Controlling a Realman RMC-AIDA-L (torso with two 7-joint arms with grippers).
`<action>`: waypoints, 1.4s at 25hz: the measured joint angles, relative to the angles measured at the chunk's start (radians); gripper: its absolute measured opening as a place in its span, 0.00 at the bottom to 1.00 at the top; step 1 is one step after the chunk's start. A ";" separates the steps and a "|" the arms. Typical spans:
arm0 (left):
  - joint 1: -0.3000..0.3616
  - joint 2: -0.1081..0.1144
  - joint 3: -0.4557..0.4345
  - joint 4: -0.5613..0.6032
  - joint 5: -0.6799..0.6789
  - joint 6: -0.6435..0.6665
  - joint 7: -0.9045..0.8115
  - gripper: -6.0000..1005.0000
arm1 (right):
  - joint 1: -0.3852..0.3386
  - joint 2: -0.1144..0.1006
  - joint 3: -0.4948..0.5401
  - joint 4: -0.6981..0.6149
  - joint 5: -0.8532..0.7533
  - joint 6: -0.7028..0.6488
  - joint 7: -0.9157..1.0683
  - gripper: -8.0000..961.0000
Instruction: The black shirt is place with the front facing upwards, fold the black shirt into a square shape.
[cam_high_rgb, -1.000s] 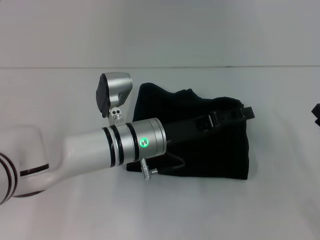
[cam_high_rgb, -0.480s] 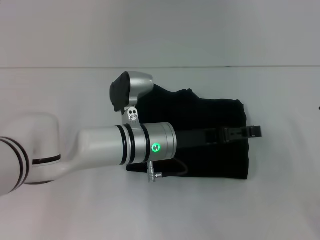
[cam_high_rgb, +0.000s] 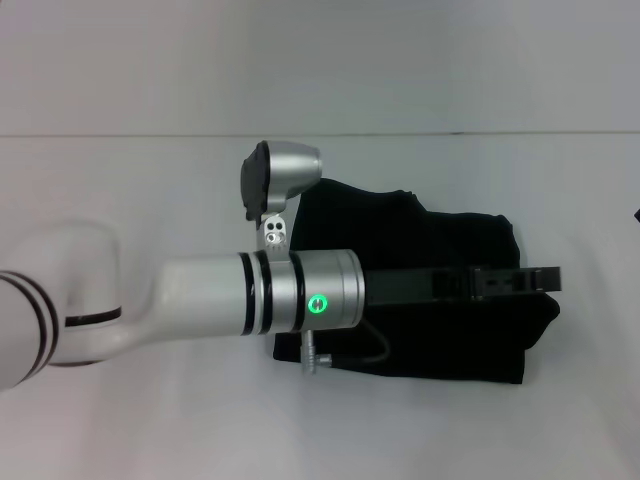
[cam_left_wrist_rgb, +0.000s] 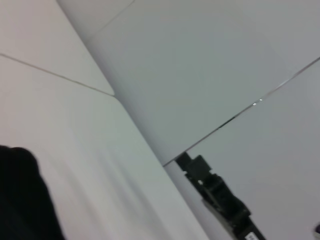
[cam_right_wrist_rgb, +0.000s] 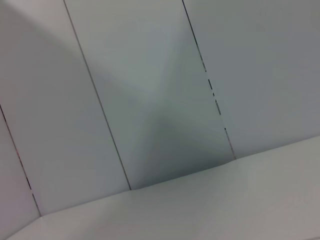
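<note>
Shirt folded: we see the black shirt (cam_high_rgb: 440, 300) as a rough square bundle on the white table (cam_high_rgb: 150, 180). Left gripper (cam_high_rgb: 545, 281) reaches across it, tips past its right edge; we cannot tell its opening.

This looks like a robot test room or a laboratory, not a home. The bench (cam_high_rgb: 120, 420) is plain white and very clean, and behind it stands a plain white wall (cam_high_rgb: 320, 60) made of flat panels with thin dark seams (cam_right_wrist_rgb: 95, 95) between them. A white and silver robot arm (cam_high_rgb: 200, 300) with a small green light reaches over the bench.
</note>
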 joint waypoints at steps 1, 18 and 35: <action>0.007 0.000 0.002 0.001 0.000 -0.005 0.000 0.95 | -0.001 -0.001 0.000 0.002 0.000 -0.002 0.000 0.98; 0.372 0.076 0.000 0.406 -0.012 0.582 0.168 0.95 | 0.081 -0.050 -0.333 -0.362 -0.134 -0.155 0.592 0.98; 0.548 0.143 -0.033 0.455 0.037 0.556 0.329 0.94 | 0.477 -0.054 -0.845 -0.939 -0.893 -0.311 1.484 0.98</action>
